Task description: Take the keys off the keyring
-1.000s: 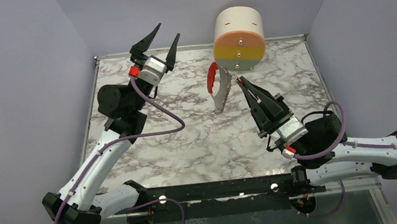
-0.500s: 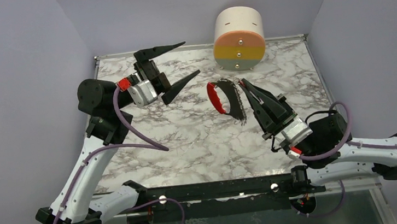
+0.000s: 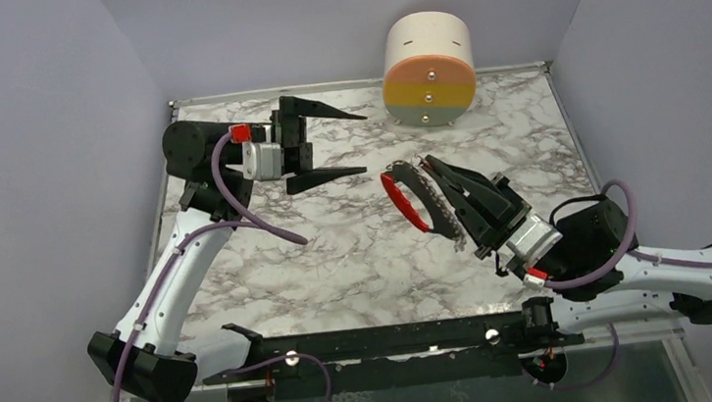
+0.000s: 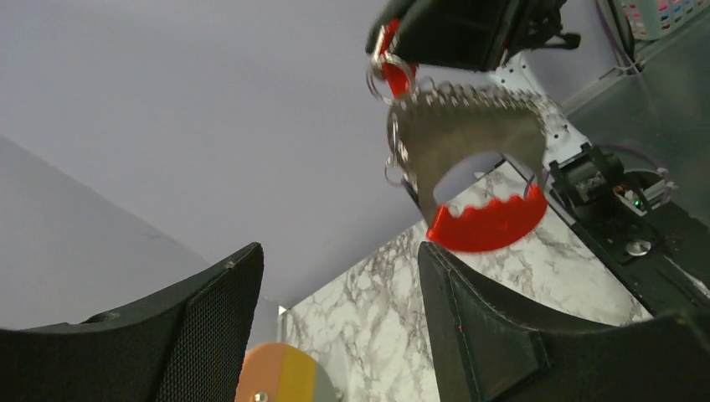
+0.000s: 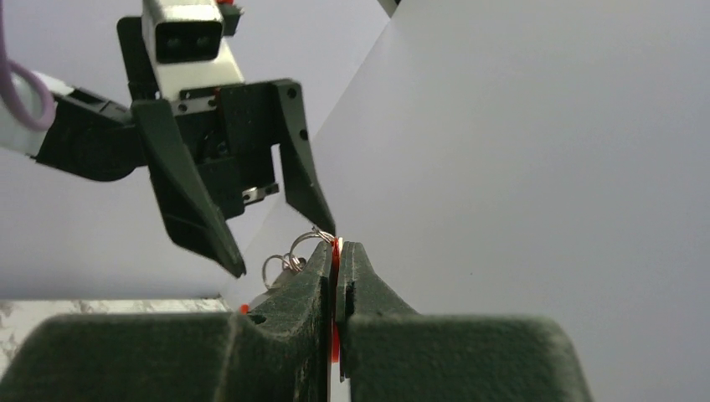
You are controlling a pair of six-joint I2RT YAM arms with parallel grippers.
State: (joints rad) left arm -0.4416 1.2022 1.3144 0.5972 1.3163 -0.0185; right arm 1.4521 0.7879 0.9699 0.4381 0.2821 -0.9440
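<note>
Right end effector (image 3: 427,163) fingers pressed together, pinching the keyring (image 3: 399,199), a flat grey metal plate edged with small wire rings and joined to a red curved crescent handle. The keyring is held up off the grey-veined white marble-pattern worktop (image 3: 338,262), right of centre. It hangs just in front of the right fingertips.

Right wrist view: a thin red sliver shows in the seam between the two closed fingers. Cannot tell whether it is handle or key head. Small silver wire rings (image 5: 289,255) poke out just left of the fingertips.

Left wrist view: the red crescent (image 4: 490,224) sits at the low end of a flat grey metal part with a rounded cut-out. A row of small wire rings runs along its top edge. More thin rings dangle on the left side, below the right end effector's grip. The tiny keys cannot be picked out for sure in any view.

Left end effector (image 3: 364,143) spread wide, nothing between the fingers. It points across the worktop at the keyring, near it but apart, and is raised off the surface. The keyring shows above the right-hand one of its black textured fingers (image 4: 209,335) in its own camera.

Cream cylinder with an orange, yellow and grey-green banded face (image 3: 428,66) sits at the far edge of the worktop, beyond the keyring and apart from both arms.
</note>
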